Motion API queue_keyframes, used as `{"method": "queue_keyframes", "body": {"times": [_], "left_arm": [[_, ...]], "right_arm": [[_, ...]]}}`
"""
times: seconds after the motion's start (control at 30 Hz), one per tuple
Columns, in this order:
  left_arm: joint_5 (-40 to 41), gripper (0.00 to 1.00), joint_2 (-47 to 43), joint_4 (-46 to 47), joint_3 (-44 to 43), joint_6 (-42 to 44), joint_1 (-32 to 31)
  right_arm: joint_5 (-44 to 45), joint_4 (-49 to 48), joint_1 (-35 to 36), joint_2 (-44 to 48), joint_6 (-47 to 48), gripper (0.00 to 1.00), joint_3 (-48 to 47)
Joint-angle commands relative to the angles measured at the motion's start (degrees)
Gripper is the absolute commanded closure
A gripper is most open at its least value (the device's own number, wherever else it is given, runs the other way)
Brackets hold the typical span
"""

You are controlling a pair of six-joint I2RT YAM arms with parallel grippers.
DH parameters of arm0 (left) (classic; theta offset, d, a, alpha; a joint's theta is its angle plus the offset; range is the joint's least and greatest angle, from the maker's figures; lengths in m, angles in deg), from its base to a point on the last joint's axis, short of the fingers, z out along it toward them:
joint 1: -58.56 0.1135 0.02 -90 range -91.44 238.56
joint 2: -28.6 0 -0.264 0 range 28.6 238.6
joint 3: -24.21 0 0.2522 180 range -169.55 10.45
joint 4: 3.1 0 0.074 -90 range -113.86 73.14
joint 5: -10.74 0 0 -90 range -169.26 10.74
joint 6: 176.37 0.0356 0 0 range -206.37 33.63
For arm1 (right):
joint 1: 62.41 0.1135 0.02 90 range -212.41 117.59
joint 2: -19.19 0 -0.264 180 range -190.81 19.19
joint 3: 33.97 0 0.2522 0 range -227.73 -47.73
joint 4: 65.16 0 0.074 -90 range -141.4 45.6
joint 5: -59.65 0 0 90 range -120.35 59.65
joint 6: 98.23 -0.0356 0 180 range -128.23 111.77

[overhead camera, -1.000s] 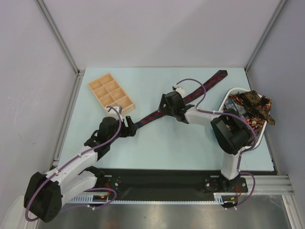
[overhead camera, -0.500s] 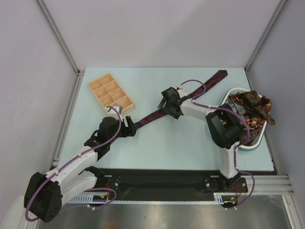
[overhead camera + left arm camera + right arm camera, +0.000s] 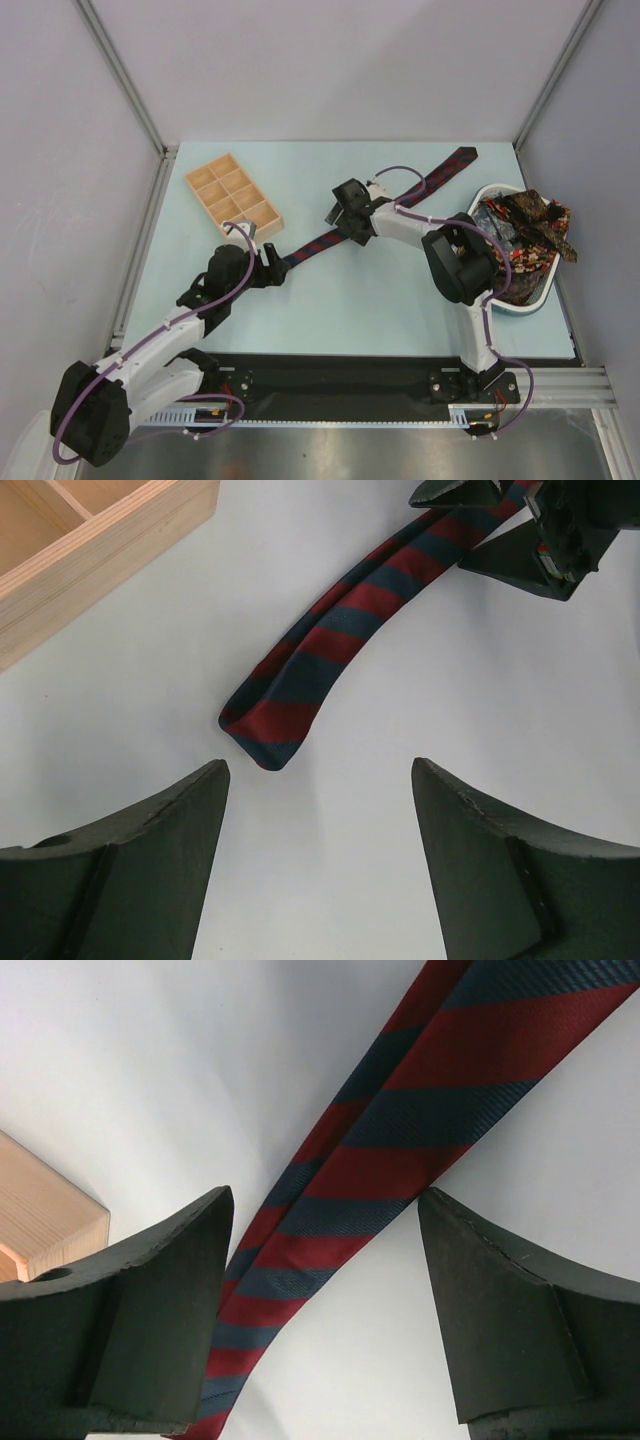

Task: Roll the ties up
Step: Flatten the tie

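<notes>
A navy tie with red diagonal stripes [image 3: 312, 244] lies flat in a slant across the table, its far end at the back right [image 3: 462, 156]. My left gripper [image 3: 272, 268] is open just short of the tie's near tip [image 3: 265, 735], with bare table between its fingers [image 3: 320, 780]. My right gripper [image 3: 338, 224] is open over the tie's middle. The striped fabric [image 3: 400, 1130] runs between its fingers [image 3: 325, 1205] without being pinched. More patterned ties [image 3: 528, 228] are heaped at the right.
A wooden compartment tray [image 3: 232, 195] [image 3: 90, 530] sits at the back left, its corner close to both grippers [image 3: 40, 1230]. A white basin [image 3: 516, 308] at the right edge holds the heap of ties. The right gripper shows at the top of the left wrist view [image 3: 545, 525].
My right arm has swung left and a little farther back along the striped tie, its elbow folding in from the basin, and its jaws have narrowed slightly. The left arm has stayed still.
</notes>
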Motion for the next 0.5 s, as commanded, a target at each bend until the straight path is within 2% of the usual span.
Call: {"method": "queue_keyframes", "body": {"times": [0.0,0.47], "left_arm": [[-0.7,0.21,-1.2,1.0,0.0,1.1,0.0],[-0.5,0.2,-1.0,0.9,-0.1,1.3,-0.1]], "right_arm": [[-0.8,-0.2,-0.2,-1.8,-1.1,0.21,-1.6],[-4.4,-3.5,-0.9,-3.1,0.1,0.23,-3.7]]}}
